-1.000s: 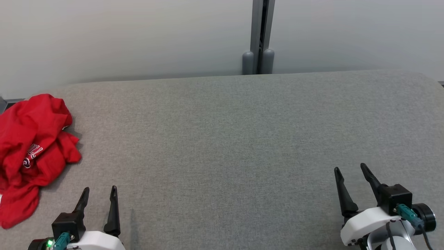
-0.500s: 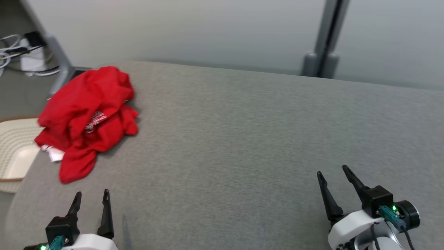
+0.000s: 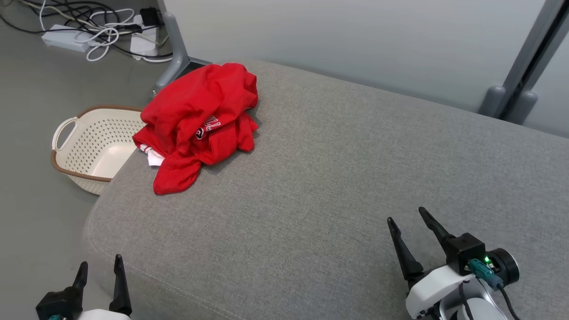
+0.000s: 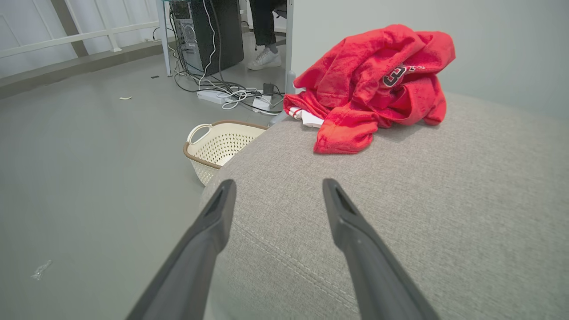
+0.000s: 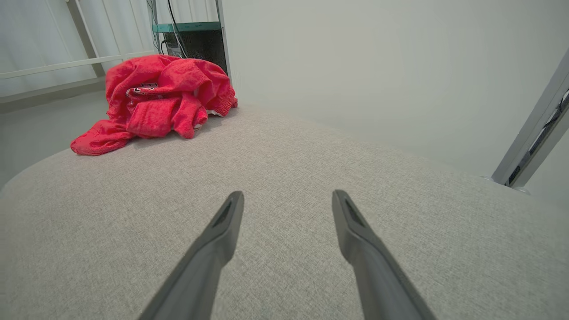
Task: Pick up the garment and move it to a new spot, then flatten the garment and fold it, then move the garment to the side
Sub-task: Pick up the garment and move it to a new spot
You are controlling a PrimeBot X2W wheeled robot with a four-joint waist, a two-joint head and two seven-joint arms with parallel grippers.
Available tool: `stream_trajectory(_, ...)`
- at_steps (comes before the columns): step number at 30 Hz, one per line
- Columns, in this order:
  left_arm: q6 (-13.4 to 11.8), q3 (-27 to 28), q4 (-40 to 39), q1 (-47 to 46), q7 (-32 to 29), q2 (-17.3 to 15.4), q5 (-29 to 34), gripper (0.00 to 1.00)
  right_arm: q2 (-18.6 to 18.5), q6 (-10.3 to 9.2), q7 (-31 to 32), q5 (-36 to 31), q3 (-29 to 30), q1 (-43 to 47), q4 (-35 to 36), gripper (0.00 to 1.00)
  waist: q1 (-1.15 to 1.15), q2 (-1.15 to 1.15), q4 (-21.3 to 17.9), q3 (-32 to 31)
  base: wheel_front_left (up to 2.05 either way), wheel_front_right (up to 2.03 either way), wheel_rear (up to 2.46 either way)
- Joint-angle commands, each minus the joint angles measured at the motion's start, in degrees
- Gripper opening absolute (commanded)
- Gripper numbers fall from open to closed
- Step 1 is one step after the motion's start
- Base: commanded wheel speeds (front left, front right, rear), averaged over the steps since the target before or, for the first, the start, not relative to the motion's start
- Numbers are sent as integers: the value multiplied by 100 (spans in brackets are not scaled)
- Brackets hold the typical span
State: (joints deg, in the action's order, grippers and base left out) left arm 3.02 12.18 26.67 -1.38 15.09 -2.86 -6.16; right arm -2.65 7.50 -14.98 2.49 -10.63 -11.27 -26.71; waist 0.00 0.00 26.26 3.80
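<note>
A crumpled red garment (image 3: 200, 122) with white lettering lies in a heap at the far left corner of the grey padded surface (image 3: 338, 178). It shows as well in the left wrist view, garment (image 4: 378, 84), and in the right wrist view, garment (image 5: 160, 98). My left gripper (image 3: 100, 265) hangs open at the lower left, near the surface's front left corner and well short of the heap. My right gripper (image 3: 406, 215) stands open over the surface at the lower right, far from the garment. Neither holds anything.
A cream perforated basket (image 3: 89, 146) with a brown rim stands on the floor left of the surface, just below the garment. Cables and a power strip (image 3: 93, 31) lie on the floor behind. A grey post (image 3: 520, 75) rises at the back right. A person's shoe (image 4: 264, 58) is by a computer tower.
The head camera has swung left, so the garment now sits near the picture's upper middle and the basket and floor have come into view. Both grippers stay open.
</note>
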Motion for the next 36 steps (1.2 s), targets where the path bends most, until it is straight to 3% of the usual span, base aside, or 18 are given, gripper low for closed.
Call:
stream_trajectory(1, 48, 43, 36, 7, 11, -12, -134, 100, -51, -1, -31, -33, -24, -46, -3, 100, 0, 0, -2, 72, 0, 0, 0)
stream_trajectory(16, 411, 196, 721, -1486, 12, -138, -498, 100, -171, -1, -30, -313, -6, -531, 156, 100, 0, 0, -462, 1038, 0, 0, 0)
stream_trajectory(24, 444, -132, 1338, -2823, 11, -914, -857, 100, -280, -1, -30, -361, -129, -833, 445, 100, 0, 0, -861, 1586, 0, 0, 0)
stream_trajectory(36, 446, -1748, 2373, -4373, -334, -2096, -1874, 100, -342, -1, -16, -377, -175, -1056, 439, 100, 0, 0, -1442, 2210, 0, 0, 0)
